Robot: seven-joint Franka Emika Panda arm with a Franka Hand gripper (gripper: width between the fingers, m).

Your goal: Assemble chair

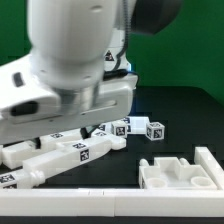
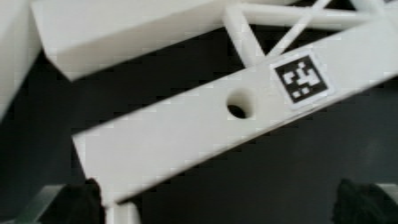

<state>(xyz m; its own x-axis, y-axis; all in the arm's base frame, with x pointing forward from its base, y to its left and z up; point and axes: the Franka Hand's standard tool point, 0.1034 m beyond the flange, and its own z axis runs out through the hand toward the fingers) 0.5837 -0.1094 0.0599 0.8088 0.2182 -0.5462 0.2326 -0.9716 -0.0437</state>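
Observation:
The chair is in loose white pieces on the black table. In the wrist view a long white bar point(image 2: 196, 125) with a round hole and a square tag lies diagonally just below my gripper point(image 2: 219, 203). The gripper is open. Its dark fingertips point(image 2: 75, 200) stand wide apart, and the bar's end lies close to one of them. A flat slab point(image 2: 107, 40) and a latticed piece point(image 2: 294, 25) lie beyond the bar. In the exterior view the arm hangs over the long bars point(image 1: 70, 152) and the fingertips show below it.
Small tagged chair pieces point(image 1: 155, 128) lie right of the arm in the exterior view. A white blocky bracket point(image 1: 180, 172) stands at the lower right. A white strip point(image 1: 100, 203) runs along the front edge. The arm's bulk fills the upper left.

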